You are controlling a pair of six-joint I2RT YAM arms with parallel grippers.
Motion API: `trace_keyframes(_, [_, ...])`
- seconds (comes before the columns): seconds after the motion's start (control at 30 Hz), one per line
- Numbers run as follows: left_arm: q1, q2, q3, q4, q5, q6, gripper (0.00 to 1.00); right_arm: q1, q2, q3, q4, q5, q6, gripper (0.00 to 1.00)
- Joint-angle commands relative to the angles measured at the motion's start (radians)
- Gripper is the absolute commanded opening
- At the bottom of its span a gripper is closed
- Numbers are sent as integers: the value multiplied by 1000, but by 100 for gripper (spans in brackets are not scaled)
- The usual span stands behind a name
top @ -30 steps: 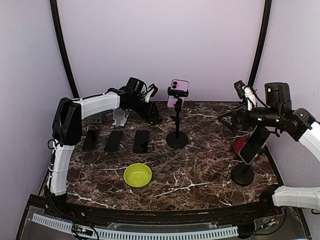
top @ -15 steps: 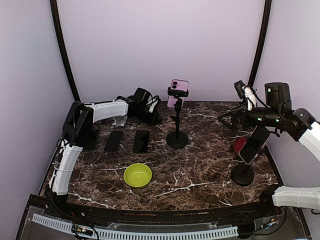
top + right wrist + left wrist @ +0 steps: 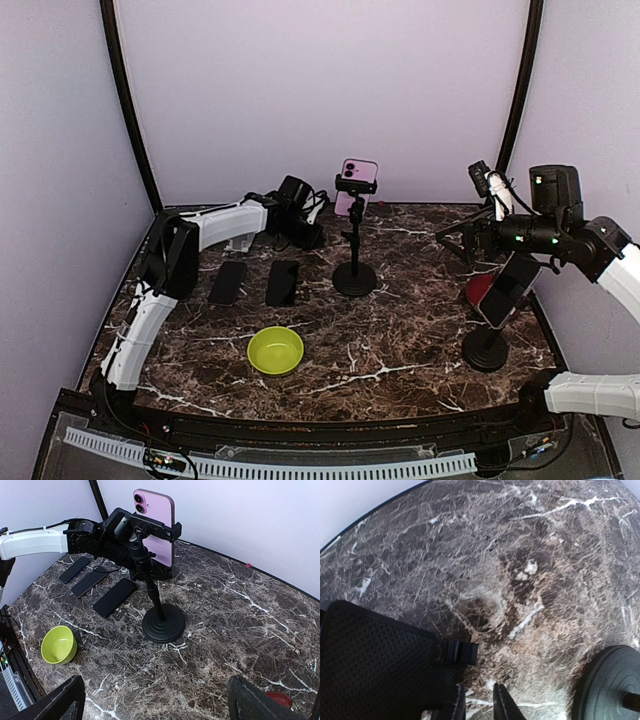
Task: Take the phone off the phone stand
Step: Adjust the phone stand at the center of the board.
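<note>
A pink phone (image 3: 357, 185) is clamped upright, back camera showing, at the top of a black phone stand (image 3: 354, 277) at the middle back of the table. It also shows in the right wrist view (image 3: 155, 525), above the stand's round base (image 3: 163, 622). My left gripper (image 3: 306, 234) is low over the table just left of the stand; its fingers (image 3: 502, 703) stand almost together with nothing between them, and the stand's base (image 3: 610, 685) lies to their right. My right gripper (image 3: 162, 703) is open and empty, well to the right of the stand and facing it.
Three black phones (image 3: 228, 283) (image 3: 283, 283) lie flat at the left, and a green bowl (image 3: 276, 350) sits in front. A second stand (image 3: 486, 350) at the right holds a dark phone (image 3: 507, 290) beside a red object (image 3: 480, 288). A black textured block (image 3: 375, 665) is by my left fingers.
My left arm has swung right along the back of the table, bringing its gripper closer to the stand. The right arm and the pink phone have not moved.
</note>
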Motion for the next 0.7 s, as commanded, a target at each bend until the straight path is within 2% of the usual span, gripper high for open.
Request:
trace_keyframes(0.0, [-4,17,43,-61,-32,14,21,-6,-9,-13,35,-1,6,99])
trace_keyframes(0.27, [-3,26,59,-132,-104,54,20,-8,-6,-16,40,-4,7,99])
trace_keyframes(0.67, [-1,-46,8,-185,-197,91,15,-8,-3,-8,38,-9,7,99])
